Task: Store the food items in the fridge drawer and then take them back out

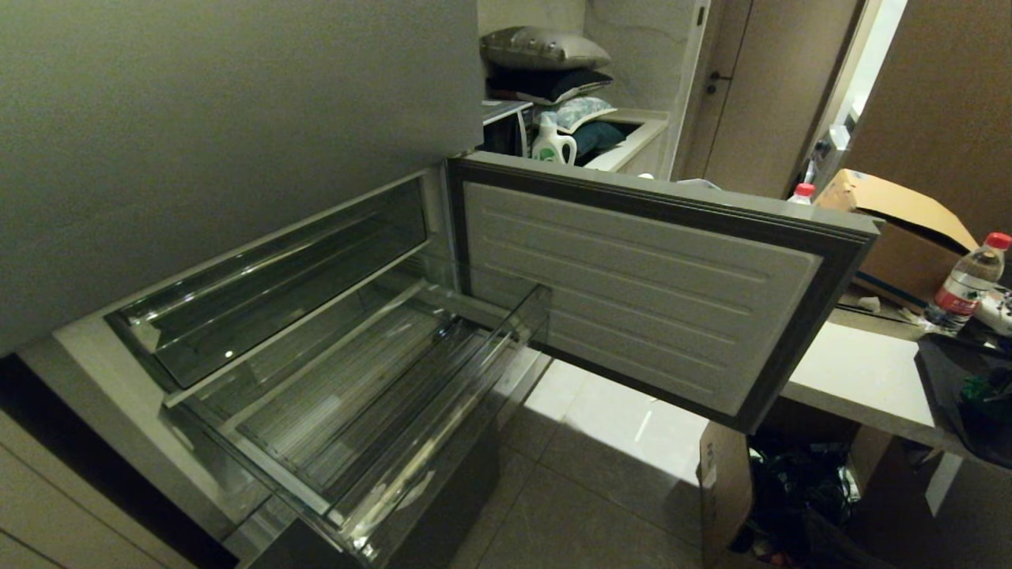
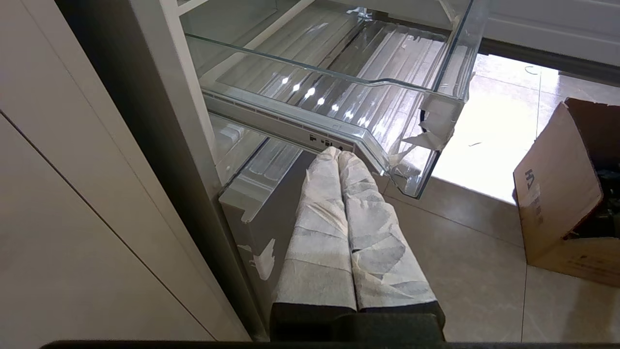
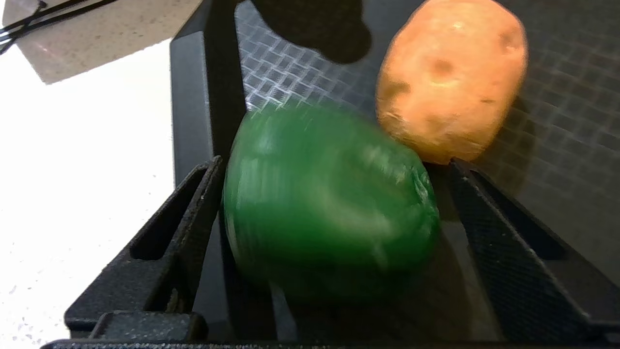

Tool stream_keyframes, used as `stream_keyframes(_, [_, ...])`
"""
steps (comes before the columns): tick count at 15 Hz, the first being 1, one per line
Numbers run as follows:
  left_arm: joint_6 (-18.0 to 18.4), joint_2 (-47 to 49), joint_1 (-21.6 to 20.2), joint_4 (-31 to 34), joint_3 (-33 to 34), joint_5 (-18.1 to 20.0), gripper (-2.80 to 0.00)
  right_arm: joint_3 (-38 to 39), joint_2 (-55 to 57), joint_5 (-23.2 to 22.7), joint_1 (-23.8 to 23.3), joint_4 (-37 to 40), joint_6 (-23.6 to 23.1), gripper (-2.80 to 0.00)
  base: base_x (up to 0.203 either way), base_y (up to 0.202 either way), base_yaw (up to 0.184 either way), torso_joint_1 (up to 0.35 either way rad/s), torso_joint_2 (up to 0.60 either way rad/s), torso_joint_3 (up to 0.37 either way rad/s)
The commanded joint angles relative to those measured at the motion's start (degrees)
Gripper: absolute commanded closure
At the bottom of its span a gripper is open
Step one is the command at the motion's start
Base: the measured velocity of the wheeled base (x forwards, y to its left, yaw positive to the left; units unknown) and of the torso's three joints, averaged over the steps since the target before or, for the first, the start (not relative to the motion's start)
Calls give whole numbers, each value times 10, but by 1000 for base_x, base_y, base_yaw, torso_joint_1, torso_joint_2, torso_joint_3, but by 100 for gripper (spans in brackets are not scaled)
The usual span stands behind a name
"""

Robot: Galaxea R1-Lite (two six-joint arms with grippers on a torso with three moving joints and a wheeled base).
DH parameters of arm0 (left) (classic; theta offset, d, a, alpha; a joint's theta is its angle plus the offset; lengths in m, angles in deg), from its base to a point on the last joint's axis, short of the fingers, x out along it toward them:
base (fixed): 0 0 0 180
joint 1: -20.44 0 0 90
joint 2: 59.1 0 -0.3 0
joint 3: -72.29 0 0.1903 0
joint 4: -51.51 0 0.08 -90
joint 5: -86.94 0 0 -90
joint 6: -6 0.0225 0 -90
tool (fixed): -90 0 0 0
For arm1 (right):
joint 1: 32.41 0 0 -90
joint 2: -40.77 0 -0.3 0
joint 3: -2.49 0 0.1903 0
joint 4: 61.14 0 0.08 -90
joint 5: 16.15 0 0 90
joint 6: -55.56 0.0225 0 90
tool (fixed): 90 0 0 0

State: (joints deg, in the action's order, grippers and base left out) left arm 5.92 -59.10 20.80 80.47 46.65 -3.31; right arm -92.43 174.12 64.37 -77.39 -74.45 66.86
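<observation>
The green bell pepper (image 3: 329,203) lies between the fingers of my right gripper (image 3: 335,164), which is open: one finger is close against it and the other stands clear of it. The pepper rests on a black grid-patterned tray (image 3: 571,121). Just beyond it on the same tray lies the tan potato (image 3: 450,77). The clear fridge drawer (image 1: 443,427) is pulled out with nothing in it. My left gripper (image 2: 337,152), its fingers wrapped in white, is shut and parked below the drawer's front corner (image 2: 426,160).
The fridge door (image 1: 648,292) stands open to the right of the drawer. Past it, a pale counter (image 1: 854,371) holds a water bottle (image 1: 968,280) and a cardboard box (image 1: 901,221). Another cardboard box (image 2: 557,194) sits on the floor. A clear compartment (image 1: 277,276) lies above the drawer.
</observation>
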Motion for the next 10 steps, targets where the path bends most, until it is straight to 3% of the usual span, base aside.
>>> stream_keyframes(1, [0,0,0,0,0,0,0,1,-6,0,-1,-2,2,-280,0,0,0,0,0,0])
stream_keyframes(6, [0,0,0,0,0,0,0,45,-87,2,-2,16,3,-280,0,0,0,0,0,0])
stream_keyframes(10, [0,0,0,0,0,0,0,137,-194,-4,1,18,2,-280,0,0,0,0,0,0])
